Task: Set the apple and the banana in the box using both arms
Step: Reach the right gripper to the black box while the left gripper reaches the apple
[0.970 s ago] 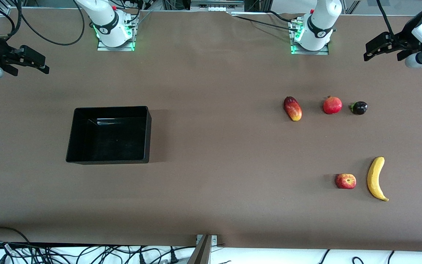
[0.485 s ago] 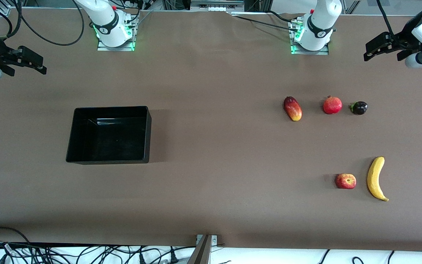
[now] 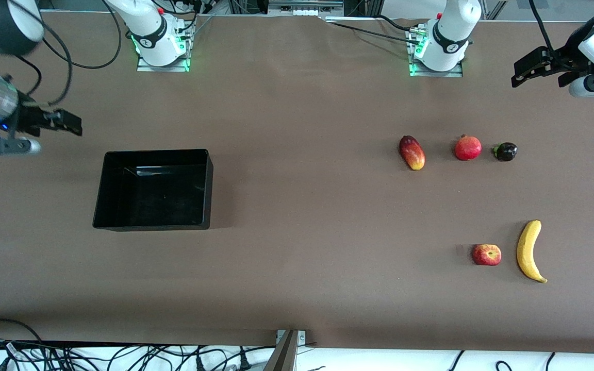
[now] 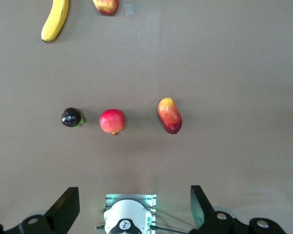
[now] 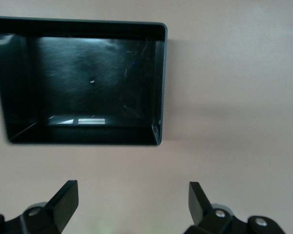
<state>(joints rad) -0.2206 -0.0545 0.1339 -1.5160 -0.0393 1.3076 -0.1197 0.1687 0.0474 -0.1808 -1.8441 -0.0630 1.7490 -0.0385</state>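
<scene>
Apple (image 3: 486,254) and banana (image 3: 529,251) lie untouched on the table (image 3: 297,257), just beside each other toward the left arm's end, well apart from the box (image 3: 121,224). The box sits empty toward the right arm's end, so neither fruit has begun its trip.

What has changed over the last second is the right arm: its tool (image 3: 62,122) has swung from high near the table's edge to a spot close to the box's corner, on the side toward the robot bases. Its fingers are spread wide and hold nothing; the right wrist view looks straight down onto the box's glossy floor.

The left tool (image 3: 529,66) has barely stirred. It hangs over the table's edge at the left arm's end, fingers released and empty. Relative to the box, it is much nearer the fruit row of mango (image 3: 412,152), pomegranate (image 3: 467,148) and a small dark fruit (image 3: 505,151), all of which show in the left wrist view.

My judgement: the task is at its start. The right arm seems to be moving out, though both fruits lie far from the box and nearer the left arm's reach.
</scene>
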